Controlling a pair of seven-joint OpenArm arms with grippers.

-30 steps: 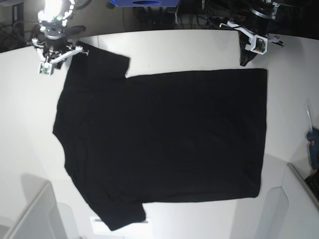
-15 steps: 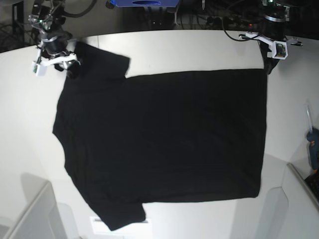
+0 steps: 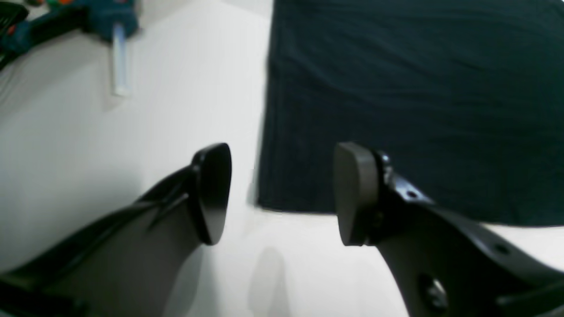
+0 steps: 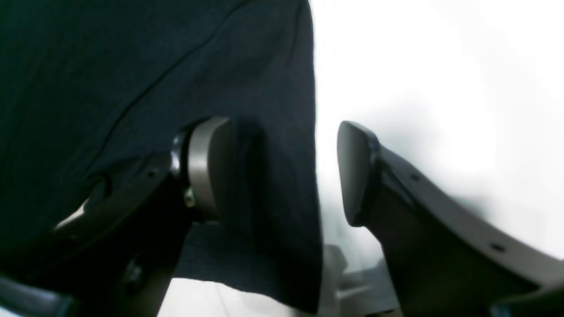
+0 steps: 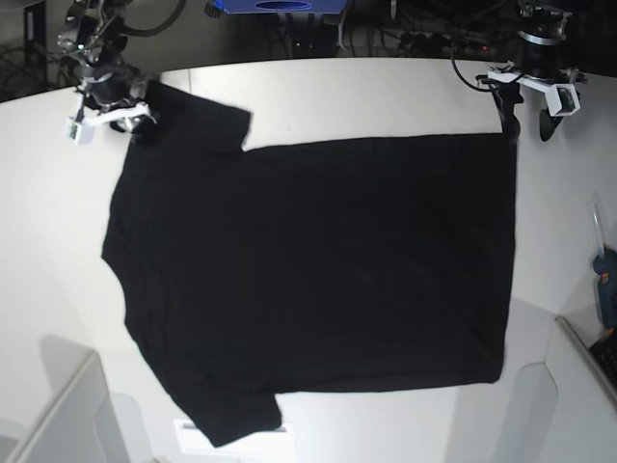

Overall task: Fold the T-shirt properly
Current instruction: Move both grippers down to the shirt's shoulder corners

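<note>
On the white table (image 5: pixel 318 96), the T-shirt (image 5: pixel 318 260) is lying flat, unfolded; both grippers, left (image 3: pixel 282 193) at two o'clock, right (image 4: pixel 273 171) at ten, are spread, gripping nothing.

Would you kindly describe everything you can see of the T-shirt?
The T-shirt is plain black, soft knit cloth, spread flat and unfolded on the white table, sleeves toward the base view's left, hem to its right. The open right gripper straddles a sleeve edge; the open left gripper hovers over a hem corner. No print shows.
</note>
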